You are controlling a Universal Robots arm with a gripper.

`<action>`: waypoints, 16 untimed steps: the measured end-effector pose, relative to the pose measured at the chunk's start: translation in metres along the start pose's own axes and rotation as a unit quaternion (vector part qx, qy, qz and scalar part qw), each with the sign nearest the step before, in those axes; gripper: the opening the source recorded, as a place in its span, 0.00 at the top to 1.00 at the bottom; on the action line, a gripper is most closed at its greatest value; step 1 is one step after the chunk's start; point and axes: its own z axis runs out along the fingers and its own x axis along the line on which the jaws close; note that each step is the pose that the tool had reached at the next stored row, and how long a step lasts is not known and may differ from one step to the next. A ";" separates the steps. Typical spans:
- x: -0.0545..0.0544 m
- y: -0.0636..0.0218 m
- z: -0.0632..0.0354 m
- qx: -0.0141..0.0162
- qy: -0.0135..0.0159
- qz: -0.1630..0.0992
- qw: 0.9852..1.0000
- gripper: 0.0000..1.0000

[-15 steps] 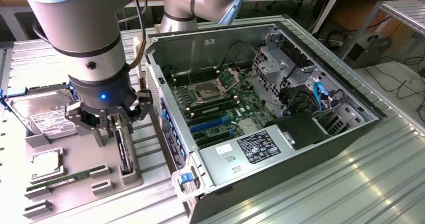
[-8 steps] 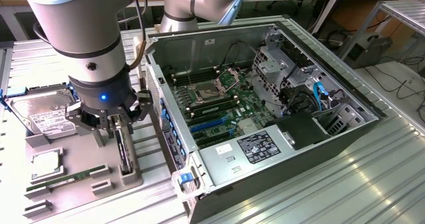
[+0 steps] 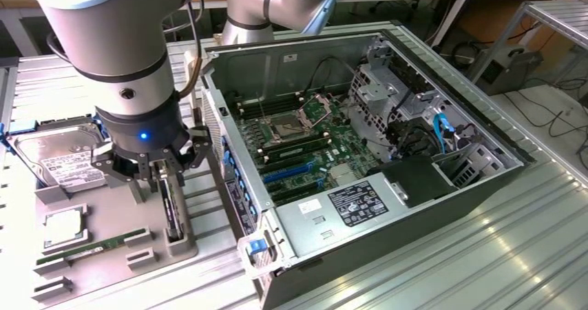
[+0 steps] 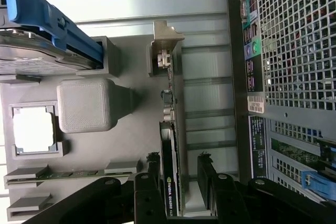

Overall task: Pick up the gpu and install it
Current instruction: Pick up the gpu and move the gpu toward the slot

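Note:
The gpu [image 3: 170, 212] is a thin black card standing on its edge in a grey holder on the parts tray [image 3: 109, 272], just beside the open computer case [image 3: 368, 151]. In the wrist view the gpu [image 4: 170, 145] runs lengthwise, and its silver end bracket [image 4: 166, 39] sits at the far end. My gripper [image 3: 158, 182] hangs directly over the card's near end, open. Its black fingers [image 4: 205, 169] straddle the card, one close to its face and the other a small gap away. Nothing is gripped.
On the tray lie a silver hard drive [image 3: 60, 160] with a blue rail [image 4: 58, 22], a CPU [image 4: 32, 129] and a green memory stick [image 3: 87, 249]. The case's motherboard shows blue slots [image 3: 289, 172]. The case's rear grille [image 4: 294, 40] stands close beside the card.

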 end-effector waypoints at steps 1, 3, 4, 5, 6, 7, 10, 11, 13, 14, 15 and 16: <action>0.000 0.0000 0.0002 0.000 0.000 0.000 1.000 0.58; 0.000 0.0000 0.0007 0.000 0.000 0.000 1.000 0.58; 0.000 0.0000 0.0010 0.000 0.000 0.000 1.000 0.58; 0.000 0.0000 0.0012 0.001 0.000 0.000 1.000 0.58; 0.000 -0.0001 0.0015 0.001 0.000 0.000 1.000 0.58; 0.000 -0.0001 0.0016 0.001 0.000 0.000 1.000 0.58; 0.000 -0.0001 0.0022 0.001 0.000 0.000 1.000 0.58; 0.000 -0.0001 0.0024 0.001 0.000 0.000 1.000 0.58; 0.000 -0.0001 0.0031 0.002 0.000 0.000 1.000 0.58; 0.000 -0.0001 0.0033 0.002 0.000 0.000 1.000 0.58; 0.000 -0.0001 0.0036 0.002 0.000 0.000 1.000 0.58; 0.000 -0.0002 0.0039 0.002 0.000 0.000 1.000 0.58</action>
